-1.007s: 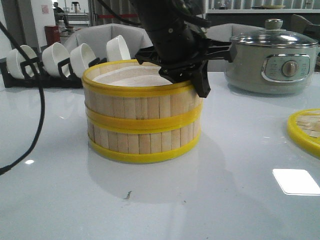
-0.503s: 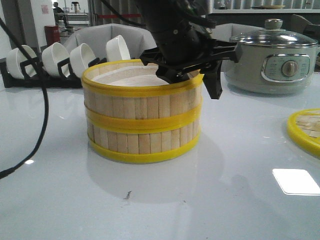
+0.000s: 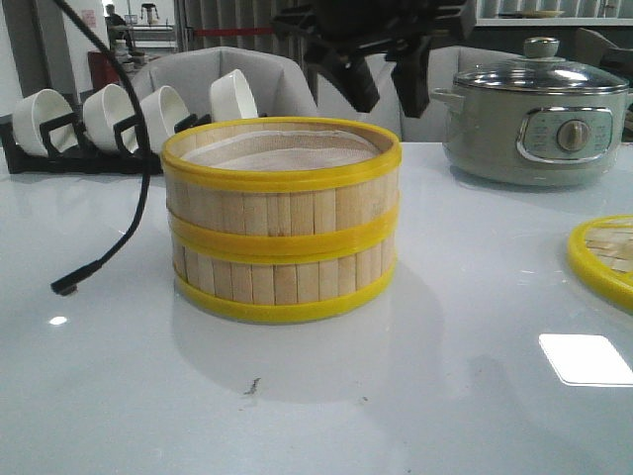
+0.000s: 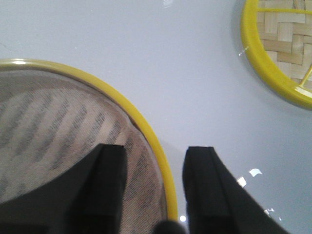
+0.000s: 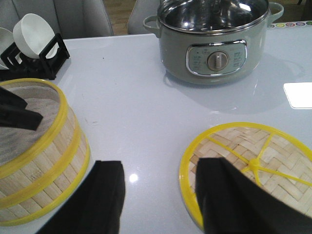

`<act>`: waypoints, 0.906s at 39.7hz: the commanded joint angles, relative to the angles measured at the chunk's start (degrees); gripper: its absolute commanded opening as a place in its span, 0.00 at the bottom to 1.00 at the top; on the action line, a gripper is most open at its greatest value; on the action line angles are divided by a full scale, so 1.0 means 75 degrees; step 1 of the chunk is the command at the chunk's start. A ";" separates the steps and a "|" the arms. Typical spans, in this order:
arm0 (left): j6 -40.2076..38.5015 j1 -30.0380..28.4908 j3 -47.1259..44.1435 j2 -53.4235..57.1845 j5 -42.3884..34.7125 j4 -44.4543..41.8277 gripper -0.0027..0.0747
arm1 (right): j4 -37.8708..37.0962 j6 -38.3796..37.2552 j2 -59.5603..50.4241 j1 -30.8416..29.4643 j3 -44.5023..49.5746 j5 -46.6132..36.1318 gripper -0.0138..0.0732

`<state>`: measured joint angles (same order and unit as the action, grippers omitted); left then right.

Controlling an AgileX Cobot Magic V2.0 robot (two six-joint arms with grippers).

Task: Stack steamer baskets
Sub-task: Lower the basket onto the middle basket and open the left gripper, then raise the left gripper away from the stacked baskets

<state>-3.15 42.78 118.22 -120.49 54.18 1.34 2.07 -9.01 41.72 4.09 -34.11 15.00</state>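
Two steamer baskets stand stacked at the table's middle, the top basket point(image 3: 282, 203) square on the bottom basket point(image 3: 282, 282). A white liner point(image 4: 58, 122) lies inside the top one. My left gripper point(image 3: 386, 84) is open and empty, raised above the stack's far right rim. In the left wrist view point(image 4: 155, 156) its jaws straddle the yellow rim point(image 4: 141, 122) from above without touching it. My right gripper point(image 5: 161, 168) is open and empty. It is out of the front view.
The flat woven lid point(image 3: 605, 259) lies at the right edge. A pale electric pot point(image 3: 539, 119) with a glass lid stands back right. A black rack of white bowls point(image 3: 119, 124) stands back left. A black cable point(image 3: 109, 247) hangs down left of the stack.
My left gripper has risen from the top basket's right rim to well above it, jaws open. The black cable has swung right and its end now hangs in the air.
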 commanded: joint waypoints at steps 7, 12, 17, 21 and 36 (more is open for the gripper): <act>-0.0100 -0.0560 0.0955 0.1019 0.0218 -0.0680 0.15 | -0.0098 0.0041 -0.0009 -0.0001 -0.0284 -0.0565 0.67; -0.0100 -0.1178 0.0955 0.1612 0.0400 -0.0680 0.15 | -0.0098 0.0041 -0.0009 -0.0001 -0.0284 -0.0565 0.67; -0.0100 -0.1863 0.0902 0.2267 0.0623 -0.0680 0.15 | -0.0098 0.0041 -0.0009 -0.0001 -0.0284 -0.0540 0.67; -0.0100 -0.2420 0.0305 0.3150 0.0328 -0.0598 0.15 | -0.0098 0.0041 -0.0009 -0.0001 -0.0284 -0.0476 0.67; -0.0100 -0.3388 -0.2998 0.6680 -0.0624 -0.0600 0.15 | -0.0098 0.0041 0.0059 -0.0001 -0.0284 -0.0483 0.67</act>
<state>-3.24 17.52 98.14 -77.03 55.86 -3.41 2.07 -9.01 42.07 4.09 -34.11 15.49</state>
